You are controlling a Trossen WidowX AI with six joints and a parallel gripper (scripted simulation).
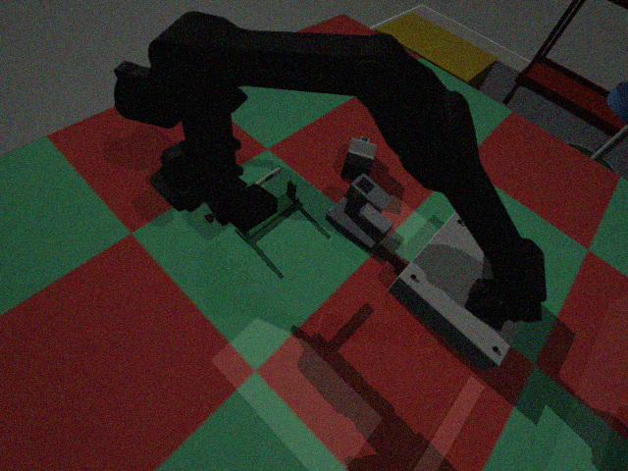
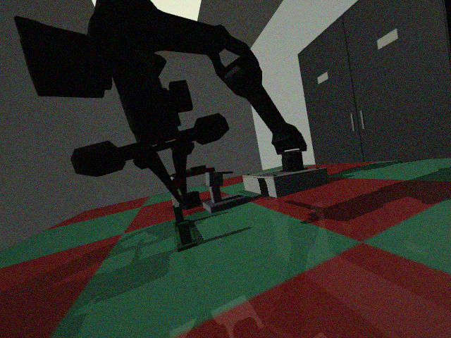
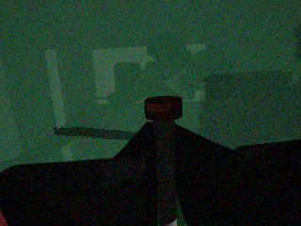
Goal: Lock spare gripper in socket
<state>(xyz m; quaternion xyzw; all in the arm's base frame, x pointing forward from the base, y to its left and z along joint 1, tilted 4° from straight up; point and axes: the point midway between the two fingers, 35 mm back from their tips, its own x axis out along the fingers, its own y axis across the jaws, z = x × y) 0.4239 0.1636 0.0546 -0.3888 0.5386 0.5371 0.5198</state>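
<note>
The fingers (image 1: 248, 205) (image 2: 180, 198) are clamped on the red-headed lock pin (image 1: 268, 175) (image 3: 165, 174), held clear of the mount. Just beside them, a dark frame (image 1: 271, 221) stands on the desk (image 1: 187, 288) (image 2: 225, 276) (image 3: 94, 28). Next come the grey mount (image 1: 354, 228) (image 2: 215, 192), its square opening facing up, and the arm's pale base (image 1: 445, 319) (image 2: 302, 182).

1. We seem to be in a lab or workshop: a robot arm (image 1: 426, 127) (image 2: 269, 109) stands on a pale block with bolt holes (image 1: 451, 314) (image 2: 298, 182).
2. We see tall dark double doors (image 2: 328, 91) with upright handles and pale plates.
3. We see plain grey walls (image 2: 44, 145) and a red-and-green checkered surface (image 1: 127, 314) (image 2: 218, 276) (image 3: 94, 24).
4. We cannot tell which kind of lab or workshop.
</note>
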